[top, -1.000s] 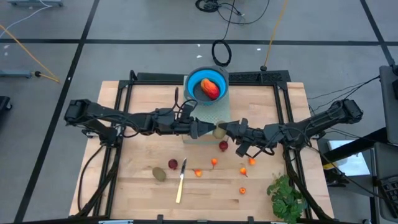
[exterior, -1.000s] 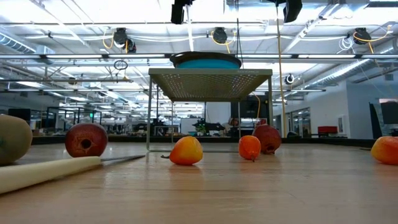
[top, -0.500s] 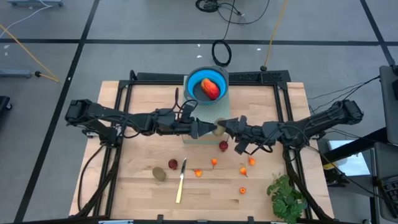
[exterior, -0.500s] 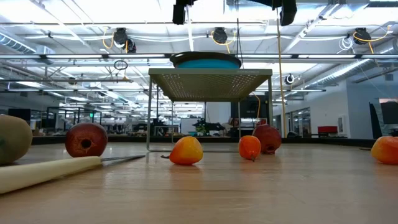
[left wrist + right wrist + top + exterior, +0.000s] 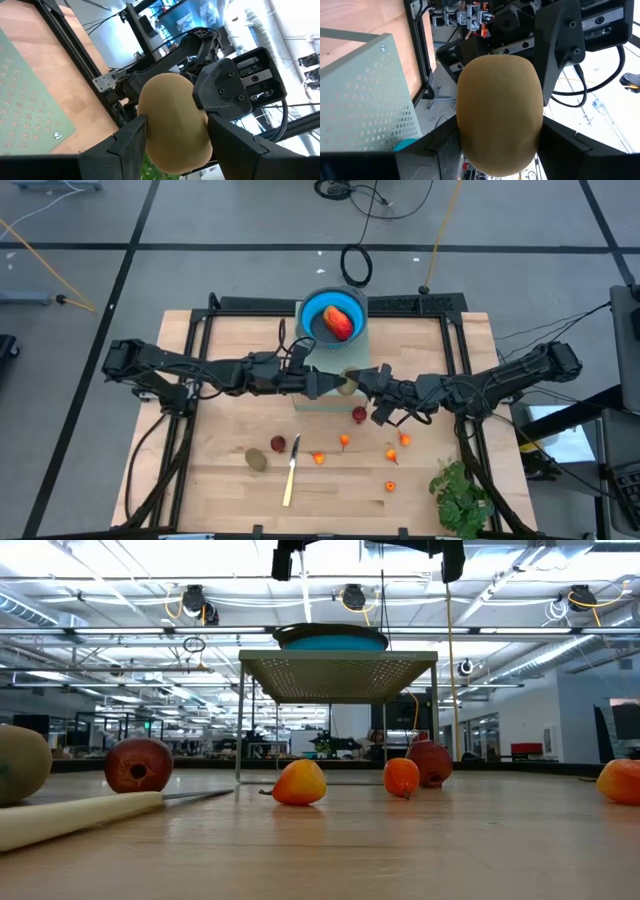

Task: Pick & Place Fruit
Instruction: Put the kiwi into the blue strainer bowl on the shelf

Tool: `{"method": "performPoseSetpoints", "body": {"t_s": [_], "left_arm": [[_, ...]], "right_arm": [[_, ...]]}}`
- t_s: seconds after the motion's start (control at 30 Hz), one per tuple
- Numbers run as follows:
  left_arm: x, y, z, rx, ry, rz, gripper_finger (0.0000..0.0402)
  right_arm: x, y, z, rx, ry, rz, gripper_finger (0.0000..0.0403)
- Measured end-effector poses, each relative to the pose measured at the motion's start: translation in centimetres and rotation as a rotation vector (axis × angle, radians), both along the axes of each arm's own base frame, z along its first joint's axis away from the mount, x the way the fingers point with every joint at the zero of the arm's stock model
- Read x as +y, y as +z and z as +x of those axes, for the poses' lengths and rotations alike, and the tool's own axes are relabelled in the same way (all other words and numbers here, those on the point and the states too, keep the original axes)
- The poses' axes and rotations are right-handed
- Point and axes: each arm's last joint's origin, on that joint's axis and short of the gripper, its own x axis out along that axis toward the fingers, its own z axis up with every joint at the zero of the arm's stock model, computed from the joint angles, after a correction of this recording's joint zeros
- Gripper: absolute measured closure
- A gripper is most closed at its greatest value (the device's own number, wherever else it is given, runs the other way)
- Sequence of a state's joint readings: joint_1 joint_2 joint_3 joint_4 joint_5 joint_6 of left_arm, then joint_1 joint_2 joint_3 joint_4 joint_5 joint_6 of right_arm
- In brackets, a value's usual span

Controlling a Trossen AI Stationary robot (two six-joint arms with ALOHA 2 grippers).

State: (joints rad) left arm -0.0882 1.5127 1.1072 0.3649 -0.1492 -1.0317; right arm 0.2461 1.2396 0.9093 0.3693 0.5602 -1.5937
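An olive-brown kiwi (image 5: 347, 385) is held in the air between my two grippers, above the near edge of the green perforated stand (image 5: 310, 402). My right gripper (image 5: 362, 386) comes from the table's right and is shut on it. My left gripper (image 5: 334, 386) faces it from the left, its open fingers on either side of the kiwi (image 5: 172, 122). The red-orange oblong (image 5: 338, 323) lies in the blue bowl (image 5: 312, 309) on the stand. On the table rest a second kiwi (image 5: 257, 460), two dark red balls (image 5: 278, 444) (image 5: 359, 414) and several orange bits (image 5: 344, 441). My right gripper pinches the kiwi (image 5: 500, 115) between its two fingers (image 5: 445, 150), one on each long side, coming level from the table's right. The kiwi is lifted clear. My left gripper has a finger (image 5: 131, 142) close on each side of the kiwi's far end; whether they touch, I cannot tell.
A pale-handled knife (image 5: 291, 472) lies near the front edge beside the second kiwi. A leafy green bunch (image 5: 460, 495) sits at the near right corner. The stand's legs (image 5: 238, 720) rise from the table's middle. Black frame rails (image 5: 203, 330) border the table.
My right gripper has carried the kiwi a little toward the table's left and far edge, closing the gap to my left gripper. The left arm has stayed in place.
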Motion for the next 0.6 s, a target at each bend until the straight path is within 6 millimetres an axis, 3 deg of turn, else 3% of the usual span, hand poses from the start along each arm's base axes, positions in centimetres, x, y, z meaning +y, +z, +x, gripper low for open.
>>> {"method": "performPoseSetpoints", "body": {"t_s": [0.6], "left_arm": [[0.11,0.20,-0.06,-0.010,-0.027,0.022,0.0180]], "right_arm": [[-0.31,0.05,0.12,0.013,-0.006,0.000,0.0197]]}}
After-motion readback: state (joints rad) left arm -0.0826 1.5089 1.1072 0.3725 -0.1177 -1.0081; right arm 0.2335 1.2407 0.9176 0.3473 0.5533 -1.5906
